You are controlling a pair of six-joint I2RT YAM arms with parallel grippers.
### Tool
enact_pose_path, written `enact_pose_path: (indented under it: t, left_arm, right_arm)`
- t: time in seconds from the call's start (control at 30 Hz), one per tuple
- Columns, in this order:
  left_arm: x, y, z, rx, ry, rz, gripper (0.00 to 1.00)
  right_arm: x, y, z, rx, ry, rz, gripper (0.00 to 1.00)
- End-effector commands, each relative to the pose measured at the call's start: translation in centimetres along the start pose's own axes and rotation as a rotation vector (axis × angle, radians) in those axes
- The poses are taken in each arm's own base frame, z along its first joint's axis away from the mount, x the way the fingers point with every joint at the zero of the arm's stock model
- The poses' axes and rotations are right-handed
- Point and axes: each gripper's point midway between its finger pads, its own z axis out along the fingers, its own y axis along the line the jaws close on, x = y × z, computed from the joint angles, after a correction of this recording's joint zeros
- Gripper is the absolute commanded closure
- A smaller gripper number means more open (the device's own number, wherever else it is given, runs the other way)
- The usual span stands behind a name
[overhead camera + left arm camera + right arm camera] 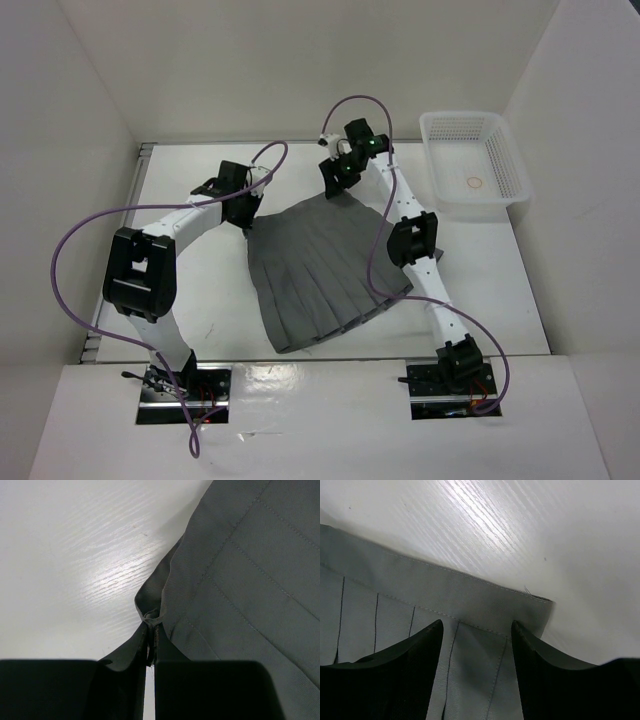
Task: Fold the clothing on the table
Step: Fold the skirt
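The clothing [320, 270], a grey pleated skirt, lies spread flat in the middle of the table [200, 300]. Its narrow waistband is on the far side and its wide hem flares toward my 2 bases at the near edge.

My left gripper [245, 215] is at the skirt's far left corner. In the left wrist view its 2 fingers are pressed together on a small bunched tip of the clothing [250, 580]. The left gripper [151, 645] pinches that fabric edge, with the white table [75, 555] bare beside it.

My right gripper [335, 180] sits at the right end of the waistband. In the right wrist view the right gripper [476, 627] has its 2 fingers spread apart over the clothing [420, 605]. Both tips lie above the pleats just behind the waistband seam, with grey cloth showing in the gap. The waistband's end corner lies just past the right finger, and the table [545, 530] is beyond it.

A white mesh basket [500, 160] stands at the far right corner, well apart from the skirt. Purple cables [70, 250] loop along both arms.
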Motion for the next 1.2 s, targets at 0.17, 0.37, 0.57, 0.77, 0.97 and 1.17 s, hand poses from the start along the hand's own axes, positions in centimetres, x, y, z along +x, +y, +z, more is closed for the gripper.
enact_pose_path:
  t: [0.17, 0.37, 0.57, 0.77, 0.97, 1.17]
  left_arm:
    - [-0.9, 0.0, -1.0, 0.010, -0.041, -0.006, 1.00]
    - [-0.9, 0.0, -1.0, 0.010, -0.041, -0.006, 1.00]
    - [-0.5, -0.2, -0.4, 0.022, -0.024, -0.007, 1.00]
    - [-0.5, -0.2, -0.4, 0.022, -0.024, -0.007, 1.00]
    - [-0.2, -0.2, -0.1, 0.024, -0.015, -0.007, 1.00]
    - [-0.3, -0.4, -0.1, 0.033, -0.017, -0.007, 1.00]
  right_arm:
    - [-1.9, -1.6, -2.7, 0.095, -0.048, 0.000, 0.38]
    - [-1.0, -2.3, -2.0, 0.096, -0.035, 0.023, 0.38]
    - [-1.5, -2.8, -2.6, 0.107, -0.053, 0.023, 0.38]
    - [-0.4, -3.6, -1.9, 0.115, -0.033, 0.039, 0.38]
    - [0.6, -3.8, -0.7, 0.099, -0.015, 0.050, 0.42]
    - [1.5, -3.6, 0.2, 0.073, 0.004, 0.062, 0.43]
